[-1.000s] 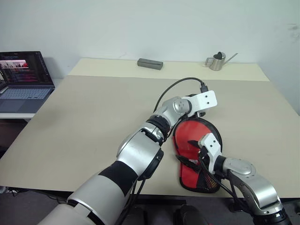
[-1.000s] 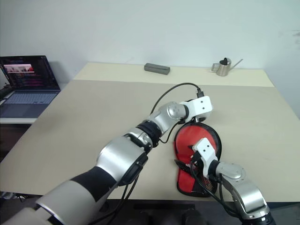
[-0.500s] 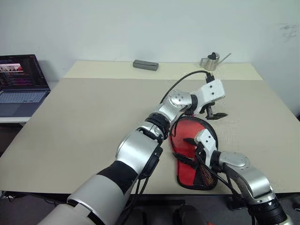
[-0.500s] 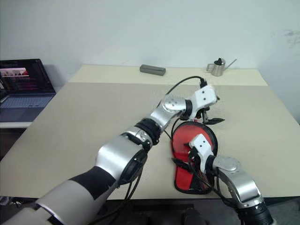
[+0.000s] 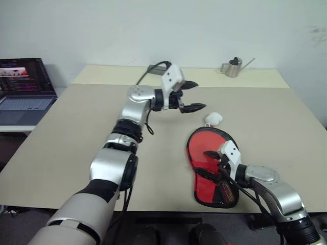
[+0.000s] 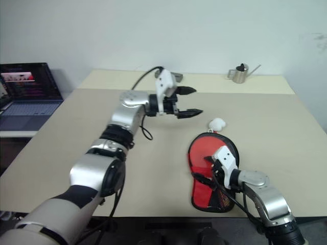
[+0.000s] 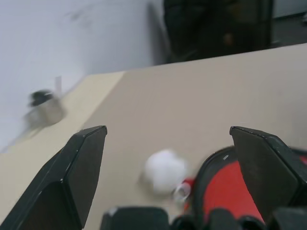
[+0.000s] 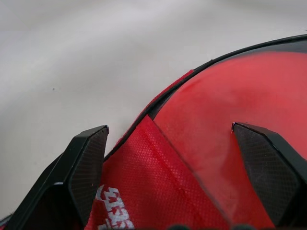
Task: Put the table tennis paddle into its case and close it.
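Left pincer (image 5: 192,95): hanging in the air above the tabletop (image 5: 76,138), pointing sideways toward the robot's right, its two black fingers spread wide apart and gripping nothing.
Right pincer (image 5: 214,164): hovering low over the near half of the case, fingers standing wide apart, one on each side of the red fabric in the right wrist view; whether they are touching the fabric is not clear.
Case (image 5: 204,148): lying flat near the front edge of the tabletop on the robot's right, red side up, black zipper edge running round it, black mesh pocket at the near end.
Paddle (image 8: 230,120): its smooth red face is showing inside the case's open edge in the right wrist view; its handle is hidden.
Pom-pom (image 5: 213,119): resting on the tabletop just beyond the round far end of the case.
Small metal watering can (image 5: 232,67): standing at the far right of the tabletop.
Grey bar (image 6: 177,76): lying at the far edge, partly behind the left arm.
Laptop (image 5: 23,89): sitting open on a side desk at the left.
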Motion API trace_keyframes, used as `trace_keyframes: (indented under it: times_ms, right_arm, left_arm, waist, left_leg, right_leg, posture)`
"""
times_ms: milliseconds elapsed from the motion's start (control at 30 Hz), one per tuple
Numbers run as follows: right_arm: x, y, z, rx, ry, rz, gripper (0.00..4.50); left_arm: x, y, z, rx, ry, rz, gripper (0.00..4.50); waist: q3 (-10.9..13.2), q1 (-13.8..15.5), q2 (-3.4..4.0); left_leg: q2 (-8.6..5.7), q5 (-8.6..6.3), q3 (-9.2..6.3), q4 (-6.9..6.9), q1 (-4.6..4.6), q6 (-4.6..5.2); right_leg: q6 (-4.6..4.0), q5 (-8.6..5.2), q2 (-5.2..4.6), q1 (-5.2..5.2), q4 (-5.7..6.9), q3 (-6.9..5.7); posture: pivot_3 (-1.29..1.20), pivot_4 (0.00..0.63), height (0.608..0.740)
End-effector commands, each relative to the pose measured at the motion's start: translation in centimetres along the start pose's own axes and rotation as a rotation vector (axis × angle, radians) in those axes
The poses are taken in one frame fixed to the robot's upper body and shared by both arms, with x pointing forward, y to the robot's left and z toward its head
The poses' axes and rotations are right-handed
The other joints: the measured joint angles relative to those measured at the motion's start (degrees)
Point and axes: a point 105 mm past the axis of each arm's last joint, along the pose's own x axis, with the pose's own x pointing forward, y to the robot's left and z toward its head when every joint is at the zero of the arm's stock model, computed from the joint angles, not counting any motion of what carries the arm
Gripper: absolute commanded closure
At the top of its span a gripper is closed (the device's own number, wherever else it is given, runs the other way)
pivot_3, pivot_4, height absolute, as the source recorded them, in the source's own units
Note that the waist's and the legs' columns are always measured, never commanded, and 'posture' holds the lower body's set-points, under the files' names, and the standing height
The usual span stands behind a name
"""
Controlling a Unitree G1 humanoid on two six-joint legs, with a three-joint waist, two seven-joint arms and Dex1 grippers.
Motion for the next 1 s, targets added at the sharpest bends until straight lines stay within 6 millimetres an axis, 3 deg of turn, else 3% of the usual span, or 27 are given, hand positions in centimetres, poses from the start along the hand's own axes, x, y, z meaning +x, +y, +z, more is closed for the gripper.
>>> trace_keyframes:
  times_ms: [33,267,433,600,800,1000]
  right_arm:
    - [-1.2,0.0,-0.3,0.024,0.031,0.022,0.00]
    - [-4.5,-0.2,3.2,-0.064,0.001,0.049,0.00]
    - [-7.1,-0.4,5.3,-0.087,-0.010,0.043,0.00]
    - [-10.5,-2.4,7.2,-0.134,0.004,-0.046,0.00]
    - [-11.9,-3.8,9.7,-0.074,-0.088,-0.126,0.00]
    - [-12.9,-4.0,9.9,-0.098,-0.038,-0.147,0.00]
  left_arm:
    - [-1.3,-0.4,0.3,0.036,0.018,-0.031,0.02]
    - [-3.6,-2.0,-2.0,0.009,0.081,-0.017,0.02]
    - [-3.9,-3.0,-2.3,-0.002,0.085,0.006,0.02]
    - [-2.6,-5.2,-2.5,-0.034,0.080,-0.045,0.02]
    - [-1.2,-6.4,-4.0,-0.103,0.138,-0.103,0.02]
    - [1.8,-8.4,-3.7,-0.152,0.100,-0.169,0.02]
  waist:
    - [0.00,0.20,0.00]
    - [0.03,0.14,0.03]
    - [0.04,0.13,0.01]
    - [0.04,0.29,0.01]
    - [0.05,0.00,0.00]
    - [0.05,0.30,0.00]
  left_leg:
    - [-0.01,0.00,0.01,0.00,-0.02,0.00]
    - [0.04,0.00,-0.08,0.01,-0.32,0.00]
    - [0.06,0.00,-0.12,0.02,-0.38,0.00]
    - [0.04,0.00,-0.11,0.02,-0.39,0.00]
    - [0.06,0.00,-0.07,0.01,-0.33,0.00]
    - [0.04,0.00,-0.10,0.01,-0.43,0.01]
  right_leg:
    - [0.00,0.00,-0.02,0.00,-0.01,0.00]
    - [-0.05,0.01,0.00,-0.27,0.05,-0.04]
    - [-0.05,0.01,-0.01,-0.28,0.00,-0.05]
    - [-0.04,0.01,-0.03,-0.26,-0.02,-0.04]
    - [-0.05,0.01,0.00,-0.25,0.01,-0.01]
    - [-0.05,0.01,-0.02,-0.25,-0.07,-0.01]
  posture:
    - [0.00,0.150,0.740]
    - [0.00,0.150,0.740]
    - [0.00,0.150,0.740]
    - [0.00,0.150,0.740]
    - [0.00,0.150,0.740]
    - [0.00,0.150,0.740]
